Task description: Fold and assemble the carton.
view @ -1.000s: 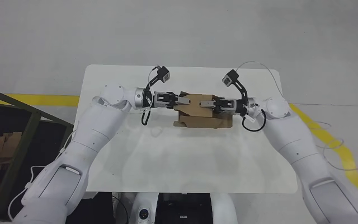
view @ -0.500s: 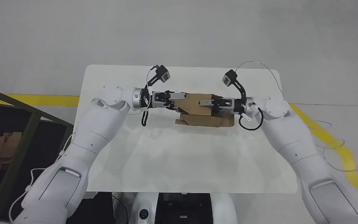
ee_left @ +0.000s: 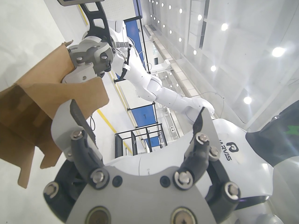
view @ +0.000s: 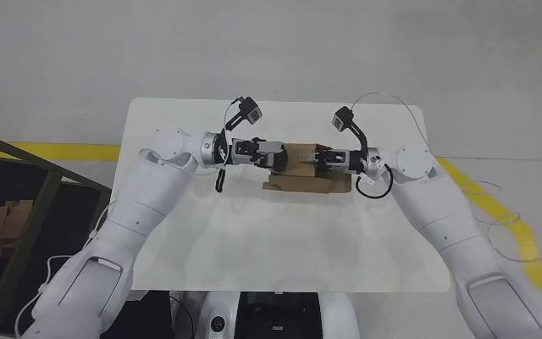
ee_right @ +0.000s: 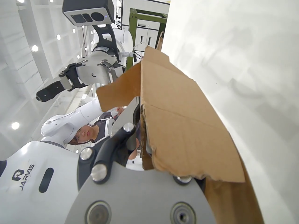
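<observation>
Right pincer [ee_right: 140, 114] clamped on carton [ee_right: 182, 127] wall, left pincer [ee_left: 137, 106] spread open. Push the flap squarely along its crease, with the carton held up in the air.

A white table [view: 279, 246] stands on grey floor, with a yellow line [view: 59, 152] and dark rack [view: 52, 169] beside it.

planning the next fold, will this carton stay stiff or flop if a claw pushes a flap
Likely bends at its creases: the carton shows scored fold lines, flaps standing at angles. Probably light, since the right claw seems to hold it by one panel. The ragged edge suggests it could tear under hard squeezing.
</observation>
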Robot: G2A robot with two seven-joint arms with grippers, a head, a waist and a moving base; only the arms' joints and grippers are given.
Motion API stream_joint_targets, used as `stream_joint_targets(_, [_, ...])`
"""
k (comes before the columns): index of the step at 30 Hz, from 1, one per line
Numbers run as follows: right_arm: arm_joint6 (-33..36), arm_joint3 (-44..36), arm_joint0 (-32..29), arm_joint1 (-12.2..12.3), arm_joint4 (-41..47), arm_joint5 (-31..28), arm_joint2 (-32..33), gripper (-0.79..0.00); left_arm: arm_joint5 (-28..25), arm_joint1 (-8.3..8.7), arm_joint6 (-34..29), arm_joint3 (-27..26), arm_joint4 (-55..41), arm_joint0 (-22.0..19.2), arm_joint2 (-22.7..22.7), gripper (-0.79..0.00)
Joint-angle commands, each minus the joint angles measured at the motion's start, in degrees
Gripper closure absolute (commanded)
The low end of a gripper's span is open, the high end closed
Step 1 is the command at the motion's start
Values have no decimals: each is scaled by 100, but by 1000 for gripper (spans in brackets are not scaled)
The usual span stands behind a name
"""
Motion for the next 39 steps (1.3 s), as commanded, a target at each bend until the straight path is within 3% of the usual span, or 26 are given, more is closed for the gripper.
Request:
stream_joint_targets(1, [43,-35,-29,5,34,-8,38,0,5,-16,46,14,33,-25,41,-785])
stream_joint_targets(22, [151,-407,-151,9,-122,176,204,0,-44,-92,325,-40,373,-92,179,-785])
stream_joint_targets(39, [153,-548,-426,148,-62,139,784,0,-48,82,229,-142,190,384,-462,-785])
